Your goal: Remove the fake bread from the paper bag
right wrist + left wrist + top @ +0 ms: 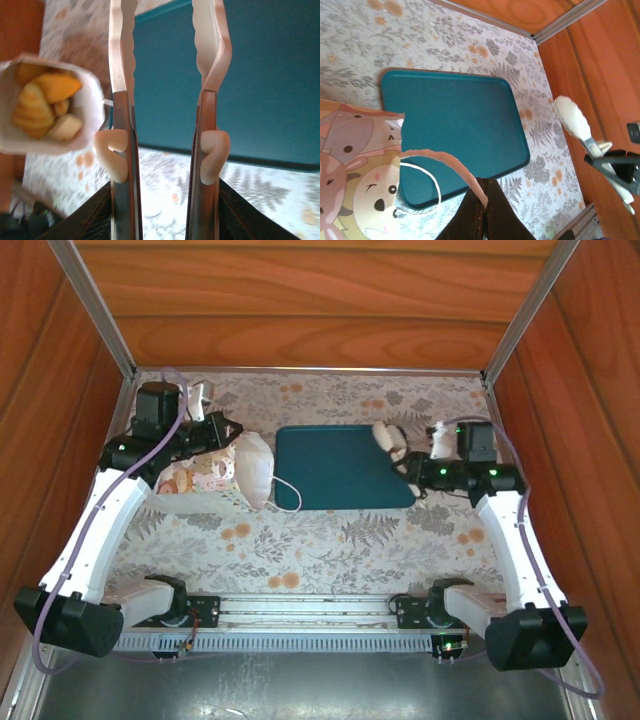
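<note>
The left claw (483, 195) is pressed together on a strip of the rim of the paper bag (205, 475); in the left wrist view the pinkish edge runs right into the closed fingers. The bag lies on its side on the flowered table cloth (330, 540), at the left part of the table, w/ its mouth turned to the right, toward the teal tray (340, 465) just beside it. One cord handle (422, 169) hangs loose over the tray corner.

The fake bread (40, 102) is inside the bag. The right wrist view looks into the open mouth and shows several golden-yellow pieces packed together, none of them out yet.

Handling, as a judgement: the bag is thin paper, so it is light and soft and will probably slide or crumple if pushed, which is why the pinch on the rim is useful. The pieces look light, smooth and probably stiff, perhaps a bit slippery. The best hold is approx. across the narrow middle of the piece nearest the mouth, not on the paper wall or the cord.

The right claw (165, 20) is part shut on a pair of tongs, w/ nothing between their white tips. It hangs over the right side of the tray, apart from the bag mouth.
</note>
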Motion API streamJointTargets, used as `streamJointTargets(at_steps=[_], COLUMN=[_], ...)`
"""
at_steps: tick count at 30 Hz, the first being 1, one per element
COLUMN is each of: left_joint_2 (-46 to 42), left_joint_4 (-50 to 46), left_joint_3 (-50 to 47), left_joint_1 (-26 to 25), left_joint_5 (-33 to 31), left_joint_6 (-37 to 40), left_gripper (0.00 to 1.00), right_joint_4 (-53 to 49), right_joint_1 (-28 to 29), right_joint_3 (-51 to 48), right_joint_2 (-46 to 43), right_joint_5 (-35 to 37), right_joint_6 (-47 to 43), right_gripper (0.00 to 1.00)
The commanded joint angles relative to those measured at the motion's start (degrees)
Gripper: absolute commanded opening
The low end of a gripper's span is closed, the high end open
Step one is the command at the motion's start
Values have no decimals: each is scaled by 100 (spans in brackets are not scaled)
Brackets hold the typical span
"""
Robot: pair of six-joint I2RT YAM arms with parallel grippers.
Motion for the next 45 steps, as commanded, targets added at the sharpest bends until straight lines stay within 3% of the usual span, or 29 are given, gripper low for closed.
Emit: streamJointTargets(at_steps=[1, 8, 15, 22, 36, 43, 45], left_joint_2=[-274, -494, -467, -295, 42, 0, -16], left_joint_4=[161, 158, 155, 144, 70, -92, -162], left_joint_3=[-81, -238, -252, -246, -216, -242, -245], left_joint_1=[-15, 15, 20, 30, 110, 151, 213], left_joint_5=[-356, -687, -790, -634, -388, -433, -426], left_joint_6=[5, 93, 89, -115, -397, -446, -424], left_gripper=[0, 0, 0, 0, 0, 0, 0], right_joint_4=[585, 1267, 1557, 2289, 2076, 2742, 2712], right_joint_1=[821, 2587, 3621, 3947, 4291, 4555, 4580], right_joint_3=[-122, -259, 213, 601, 2005, 1930, 2011], right_joint_2=[8, 648, 1888, 2860, 4489, 4622, 4722], right_joint_5=[-434, -193, -238, -228, 552, 1718, 1770], right_joint_6=[176, -138, -556, -498, -1636, -1873, -1962], right_gripper=[48, 48, 48, 47, 49, 55, 56])
